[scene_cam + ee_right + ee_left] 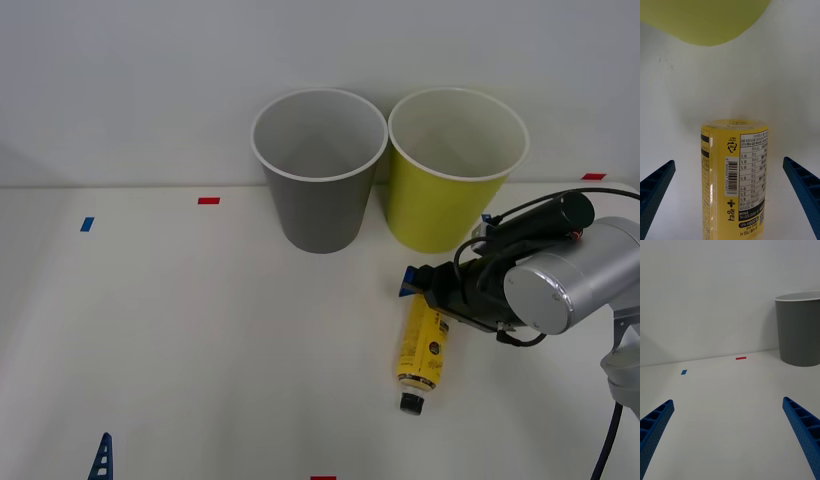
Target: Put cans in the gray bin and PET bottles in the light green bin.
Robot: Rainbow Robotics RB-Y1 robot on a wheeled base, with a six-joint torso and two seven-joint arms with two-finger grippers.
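Two bins — one gray bin [318, 165], one light green bin [452, 170]; one PET bottle [423, 352]; three red tape marks [208, 200] — one blue.

Bright, even, diffuse light with no glare. The gray bin [318, 170] and light green bin [455, 168] cast faint, soft shadows on the table [200, 340]. Focus is sharp throughout.

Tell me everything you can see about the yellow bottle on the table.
The PET bottle is small and slim, of what looks like plastic, with a yellow wrap label bearing black print, a barcode and a white nutrition panel, and a black cap. It lies on its side on the white table, cap toward the robot, base toward the light green bin but apart from it. The open right tool straddles its base end; the blue fingers stand clear of it on either side.
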